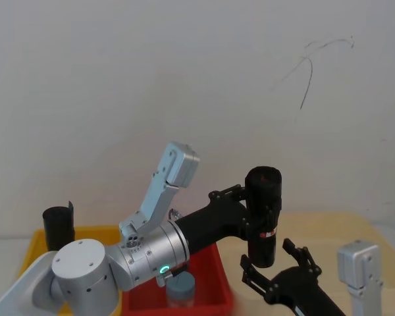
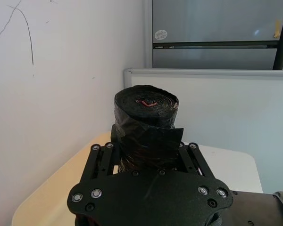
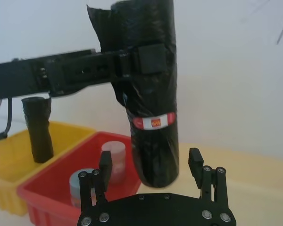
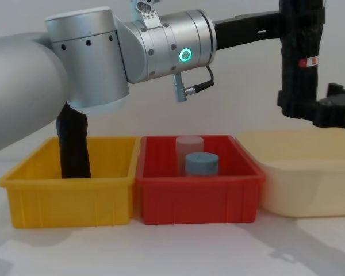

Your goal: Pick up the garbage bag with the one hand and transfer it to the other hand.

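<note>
The garbage bag (image 1: 263, 197), a tall black roll with a red-and-white label (image 3: 153, 122), hangs upright in the air above the bins. My left gripper (image 1: 250, 212), on the silver arm with the green ring light (image 4: 186, 54), is shut on its upper half from the side. In the left wrist view the roll (image 2: 146, 122) stands between the fingers (image 2: 101, 155). My right gripper (image 3: 150, 162) is open just below, one finger on each side of the roll's lower end (image 3: 155, 169), with a gap on both sides.
Below stand a yellow bin (image 4: 69, 198) holding a plain black roll (image 4: 75, 146), a red bin (image 4: 198, 198) with two small cylinders (image 4: 201, 164), and a cream tub (image 4: 307, 184) at the right. A white wall is close behind.
</note>
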